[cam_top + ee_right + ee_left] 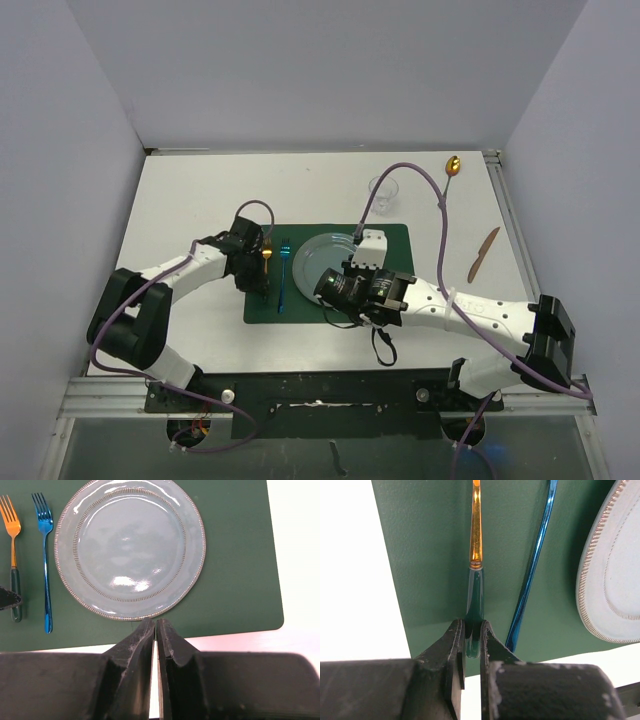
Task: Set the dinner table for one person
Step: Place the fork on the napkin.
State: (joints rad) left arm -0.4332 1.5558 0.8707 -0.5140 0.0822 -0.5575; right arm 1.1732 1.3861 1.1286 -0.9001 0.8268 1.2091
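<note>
On the white dinner table [200, 200] lies a dark green placemat [395, 245] with a grey-blue plate [318, 258] [130, 550] at its middle. A gold fork [267, 252] [476, 530] with a green handle and a blue fork [284, 275] [535, 570] lie side by side left of the plate, tines pointing away. My left gripper [262, 288] [472, 630] is shut on the end of the gold fork's green handle, low over the mat. Shut and empty, my right gripper [355, 283] [156, 622] hovers over the mat's near edge, just short of the plate's rim.
A clear cup [384, 195] stands beyond the mat's far right corner. A gold spoon [452, 167] lies near the far right corner of the table. A brown knife [483, 253] lies to the right of the mat. White walls enclose three sides.
</note>
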